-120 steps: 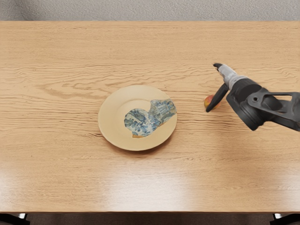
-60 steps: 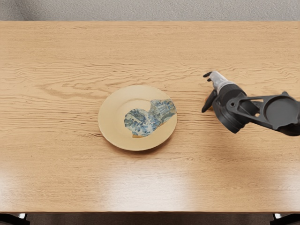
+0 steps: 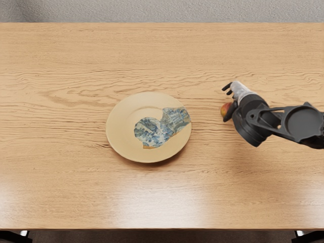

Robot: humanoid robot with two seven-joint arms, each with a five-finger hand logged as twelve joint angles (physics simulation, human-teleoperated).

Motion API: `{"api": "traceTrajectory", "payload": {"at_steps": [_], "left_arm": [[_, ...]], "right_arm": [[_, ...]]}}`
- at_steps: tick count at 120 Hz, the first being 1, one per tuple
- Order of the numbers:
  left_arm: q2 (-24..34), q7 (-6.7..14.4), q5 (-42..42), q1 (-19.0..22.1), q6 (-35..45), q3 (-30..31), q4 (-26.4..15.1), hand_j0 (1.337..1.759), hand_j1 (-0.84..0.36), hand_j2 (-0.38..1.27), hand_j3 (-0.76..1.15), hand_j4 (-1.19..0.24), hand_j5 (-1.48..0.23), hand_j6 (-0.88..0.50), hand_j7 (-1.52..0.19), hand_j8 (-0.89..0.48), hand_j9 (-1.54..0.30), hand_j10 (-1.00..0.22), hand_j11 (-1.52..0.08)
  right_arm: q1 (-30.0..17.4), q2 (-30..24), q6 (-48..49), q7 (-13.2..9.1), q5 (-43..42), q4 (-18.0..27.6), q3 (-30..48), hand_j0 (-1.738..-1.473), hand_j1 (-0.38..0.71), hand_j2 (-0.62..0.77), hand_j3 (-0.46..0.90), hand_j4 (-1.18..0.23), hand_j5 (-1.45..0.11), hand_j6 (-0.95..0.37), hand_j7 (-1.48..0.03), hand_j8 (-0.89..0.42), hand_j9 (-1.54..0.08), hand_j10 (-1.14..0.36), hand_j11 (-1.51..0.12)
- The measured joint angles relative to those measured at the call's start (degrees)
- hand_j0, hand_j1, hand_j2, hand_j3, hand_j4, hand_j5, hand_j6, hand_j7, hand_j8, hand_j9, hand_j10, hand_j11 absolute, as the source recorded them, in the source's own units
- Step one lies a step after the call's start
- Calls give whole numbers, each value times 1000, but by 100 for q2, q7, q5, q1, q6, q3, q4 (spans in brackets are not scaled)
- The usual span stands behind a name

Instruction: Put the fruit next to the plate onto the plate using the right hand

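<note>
Small red-orange fruit [image 3: 225, 109]: partly hidden behind black-and-grey right hand [image 3: 236, 99], good part visible; kind too small to tell; grasp unclear. Black right arm [image 3: 298, 124]: cut off by right picture edge. Light wooden table [image 3: 76, 192]: cut at both sides

I log only the right arm [image 3: 298, 123], entering from the right edge, its dark forearm lying roughly level and pointing left. The bulky black wrist [image 3: 253, 126] turns up and away from me. The right hand [image 3: 237, 97] reaches out beyond it, pale-sleeved at its base. I can't read its grip from here.
</note>
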Motion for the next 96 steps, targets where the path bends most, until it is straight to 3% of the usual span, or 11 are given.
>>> {"api": "traceTrajectory", "payload": {"at_steps": [76, 96], "left_arm": [[0, 1, 0, 3, -1, -1, 0, 1658, 349, 0, 0, 0, 0, 1, 0, 1, 0, 0, 0], [0, 0, 0, -3, 0, -1, 0, 1658, 349, 0, 0, 0, 0, 1, 0, 1, 0, 0, 0]], "right_arm": [[-53, 156, 0, -57, -1, -122, -96, -1658, 214, -92, 0, -470, -611, -471, -611, -470, -611, -470, -611], [-60, 159, 6, -60, -8, -118, -96, -1656, 254, -56, 0, -510, -676, -515, -669, -427, -677, -511, -676]]}}
